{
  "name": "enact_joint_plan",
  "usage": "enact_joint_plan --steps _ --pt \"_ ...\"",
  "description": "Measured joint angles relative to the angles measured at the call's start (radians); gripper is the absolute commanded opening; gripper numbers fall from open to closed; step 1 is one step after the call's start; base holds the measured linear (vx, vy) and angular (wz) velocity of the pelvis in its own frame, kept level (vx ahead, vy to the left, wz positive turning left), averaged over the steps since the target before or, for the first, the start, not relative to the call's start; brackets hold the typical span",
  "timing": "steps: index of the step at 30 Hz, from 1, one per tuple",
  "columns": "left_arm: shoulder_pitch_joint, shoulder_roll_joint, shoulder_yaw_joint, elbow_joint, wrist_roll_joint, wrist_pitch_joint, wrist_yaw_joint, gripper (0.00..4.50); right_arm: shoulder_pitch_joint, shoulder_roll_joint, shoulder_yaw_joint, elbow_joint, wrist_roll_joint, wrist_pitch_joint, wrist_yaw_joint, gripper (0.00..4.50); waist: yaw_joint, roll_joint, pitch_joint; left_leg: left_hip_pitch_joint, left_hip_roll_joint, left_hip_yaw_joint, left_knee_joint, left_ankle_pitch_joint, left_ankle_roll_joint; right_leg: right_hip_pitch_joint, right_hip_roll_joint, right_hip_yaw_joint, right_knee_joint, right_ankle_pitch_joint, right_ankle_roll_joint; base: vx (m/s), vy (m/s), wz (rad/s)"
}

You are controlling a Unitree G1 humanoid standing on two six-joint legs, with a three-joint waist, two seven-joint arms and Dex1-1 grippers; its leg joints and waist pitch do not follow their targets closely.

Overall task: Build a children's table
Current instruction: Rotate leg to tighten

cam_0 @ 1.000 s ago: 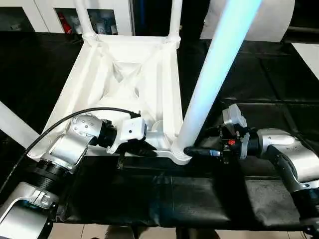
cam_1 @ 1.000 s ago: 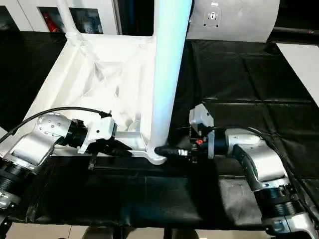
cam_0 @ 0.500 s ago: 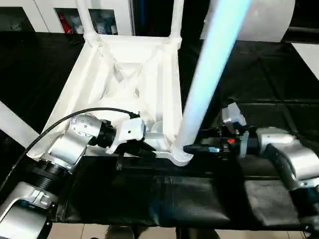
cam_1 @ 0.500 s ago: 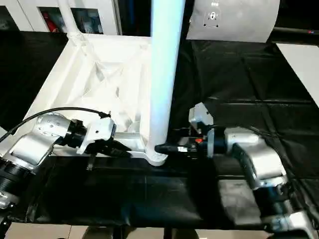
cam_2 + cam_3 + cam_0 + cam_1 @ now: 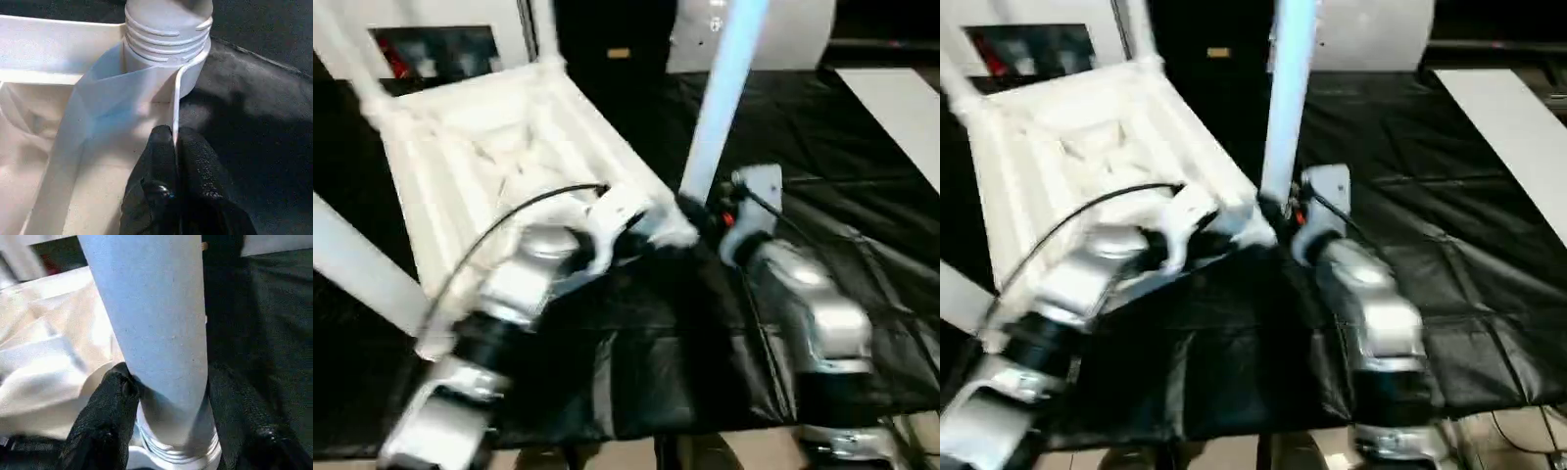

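The right gripper clasped the leg just above its threads; the left gripper pinched the table rim beside that socket. A slanted leg could cross-thread.

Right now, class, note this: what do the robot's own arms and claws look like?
Both forearms are shiny silver with black ringed joints. The left claw and right claw each have two black textured fingers. A black cable loops over the left arm; the right wrist has a red mark.
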Motion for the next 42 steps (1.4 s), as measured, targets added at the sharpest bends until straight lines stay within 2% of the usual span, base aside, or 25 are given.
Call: enact_joint_plan --steps 3,9,10,12,13,15,18,19,26,34,42 --pt "0.001 0.009 -0.008 -0.019 0.000 0.003 -0.008 0.00 0.022 -0.008 0.003 -0.014 0.011 -0.030 0.030 2.76 0.004 0.000 0.000 -0.001 0.000 0.000 -0.005 0.002 0.006 -0.003 0.001 0.000 0.001 0.005 -0.004 0.017 -0.006 0.01" --pt "0.007 0.070 -0.028 -0.023 -0.011 -0.049 -0.066 0.00 0.061 -0.101 0.017 -0.004 0.046 -0.075 0.169 3.31 0.009 0.000 0.000 -0.001 0.001 0.000 -0.010 0.002 0.006 -0.006 0.002 -0.001 0.001 0.003 -0.004 0.010 -0.005 0.00" --pt "0.011 0.084 -0.028 -0.023 -0.012 -0.062 -0.082 0.00 0.064 -0.122 0.017 -0.001 0.052 -0.079 0.201 3.49 0.009 0.000 0.000 -0.001 0.001 0.000 -0.009 0.002 0.006 -0.006 0.002 -0.001 0.001 0.004 -0.005 0.000 0.000 0.00" --pt "0.019 0.127 -0.034 -0.024 -0.022 -0.097 -0.137 0.00 0.065 -0.185 0.023 0.005 0.070 -0.100 0.294 3.49 0.011 0.001 0.001 -0.001 0.001 0.000 -0.008 0.002 0.006 -0.005 0.002 -0.001 0.001 0.004 -0.005 0.000 0.000 0.00" --pt "0.030 0.156 -0.033 -0.025 -0.033 -0.117 -0.173 0.00 0.065 -0.231 0.018 0.008 0.078 -0.116 0.344 3.73 0.014 0.001 0.001 0.000 0.001 0.000 -0.008 0.002 0.006 -0.004 0.002 -0.001 0.000 0.004 -0.005 0.000 0.000 0.00" --pt "0.039 0.189 -0.033 -0.022 -0.038 -0.156 -0.213 0.00 0.065 -0.271 0.005 0.014 0.088 -0.137 0.400 3.83 0.016 0.001 0.001 0.001 0.001 0.000 -0.007 0.002 0.004 -0.002 0.002 -0.001 0.001 0.004 -0.005 0.000 0.000 0.00" --pt "0.045 0.256 -0.052 -0.016 -0.042 -0.237 -0.313 0.00 0.065 -0.347 0.019 0.042 0.106 -0.170 0.530 3.96 0.029 0.001 0.001 0.001 0.001 0.000 -0.007 0.000 0.001 -0.002 0.001 0.000 0.001 0.004 -0.005 0.000 0.000 0.00" --pt "0.046 0.271 -0.055 -0.012 -0.043 -0.257 -0.340 0.00 0.065 -0.369 0.022 0.052 0.109 -0.176 0.569 4.08 0.039 0.001 0.001 0.000 0.001 0.000 -0.007 0.000 0.001 -0.002 0.001 0.000 0.001 0.004 -0.005 0.000 0.000 0.00" --pt "0.046 0.335 -0.071 0.015 -0.070 -0.352 -0.485 0.00 0.056 -0.460 0.083 0.091 0.168 -0.208 0.839 4.08 0.062 0.001 0.001 -0.001 0.001 0.001 -0.006 0.002 0.006 -0.002 0.000 0.000 0.001 0.004 -0.005 0.000 0.000 0.00" --pt "0.048 0.363 -0.117 0.009 -0.083 -0.423 -0.612 0.00 -0.008 -0.479 0.126 0.165 0.213 -0.201 1.006 3.53 0.084 0.000 0.000 -0.002 0.001 0.002 -0.003 0.003 0.006 -0.001 0.000 0.000 0.001 0.004 -0.005 0.000 0.000 0.00" --pt "0.047 0.363 -0.128 0.010 -0.081 -0.445 -0.630 0.00 -0.011 -0.479 0.149 0.182 0.223 -0.187 1.064 2.76 0.080 0.000 0.000 -0.002 0.001 0.002 -0.002 0.003 0.006 -0.002 0.000 0.000 0.002 0.004 -0.005 0.000 0.000 0.00"
